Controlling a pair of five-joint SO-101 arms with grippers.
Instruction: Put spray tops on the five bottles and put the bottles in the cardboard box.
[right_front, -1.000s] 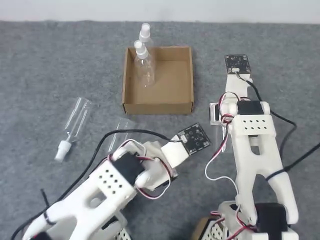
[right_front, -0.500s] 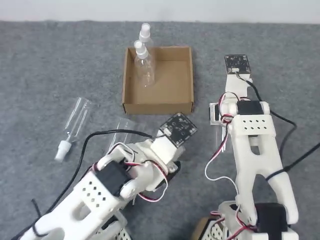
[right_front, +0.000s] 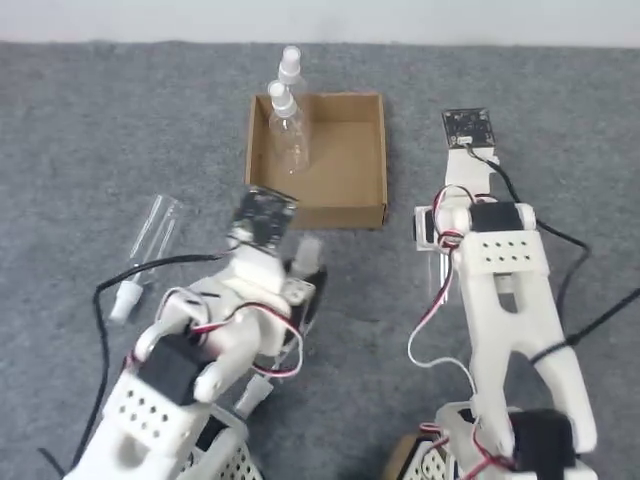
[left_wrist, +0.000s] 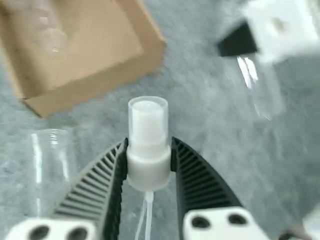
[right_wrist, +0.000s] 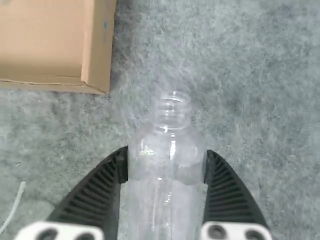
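Far left, a loose bottle (right_front: 155, 232) lay on its side on the grey mat (right_front: 80, 130) with a white top at its near end. Whether that top was seated, I couldn't tell.

Next along, the left gripper (left_wrist: 148, 145) was clamped on a spray top (left_wrist: 147, 120). The jaws pinched its collar and the dip tube trailed back between them. From above, the top hung just short of the cardboard box's near wall. A bare bottle (left_wrist: 47, 160) lay on the mat beside that gripper, waiting for a top of its own.

Then came the cardboard box (right_front: 316, 214). One topped bottle (right_front: 287, 135) stood inside it, in the far left corner. Another topped bottle (right_front: 291, 65) rose at the far wall, inside the box by the look of it, though I couldn't be sure.

Over on the right, the right gripper (right_wrist: 165, 154) was closed round an open-necked bottle (right_wrist: 170, 107). Its mouth was clear, and it sat low over the mat near the box's right front corner.

So the step in hand looked like a capping: top in one gripper, bare neck in the other. The next move would call for carrying the top across and feeding the thin tube into the mouth first. The collar would then need squaring up before it was seated, with the right gripper holding firm. That tube looked likely to snag on the rim.
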